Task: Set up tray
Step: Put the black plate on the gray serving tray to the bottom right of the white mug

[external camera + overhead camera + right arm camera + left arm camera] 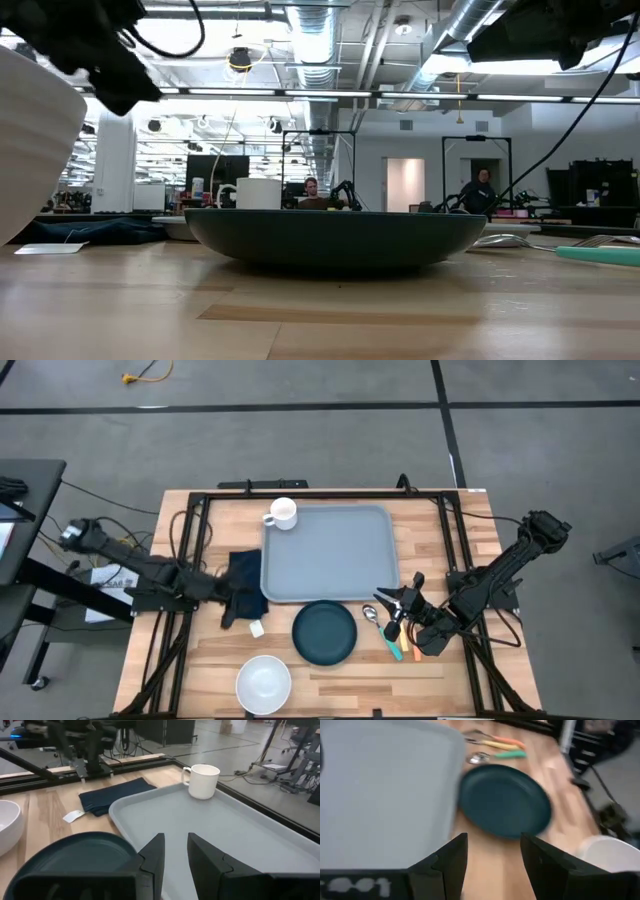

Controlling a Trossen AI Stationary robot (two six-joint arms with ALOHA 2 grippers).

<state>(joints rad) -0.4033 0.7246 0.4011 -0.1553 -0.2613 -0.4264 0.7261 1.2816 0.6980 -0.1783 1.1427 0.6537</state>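
Tray (pixel 330 555): light grey-blue, centre of the table toward the far edge, long axis running left–right across the table. A white mug (pixel 282 513) stands on its far-left corner; otherwise its surface is bare.

Just off the near rim, the dark teal plate (pixel 324 631) sits close to, maybe touching, the tray edge. Navy napkin (pixel 243 580) lies beside the tray's left short side. White bowl (pixel 263 682) is near the front edge, well apart from the tray. Cutlery w/ orange and green handles (pixel 397 638) lies right of the plate.

Left gripper (pixel 228 592): at the napkin, just beside the tray's near-left corner; wrist view shows its fingers (pixel 451 859) apart, holding nothing. I read this arm as nearer to the napkin.

Right gripper (pixel 403 603): over the cutlery, off the tray's near-right corner; fingers (pixel 155 854) parted by a narrow gap, nothing between them. From here the tray lies ahead and to the left, w/ the plate left of it. I judge this arm nearer to cutlery and plate.
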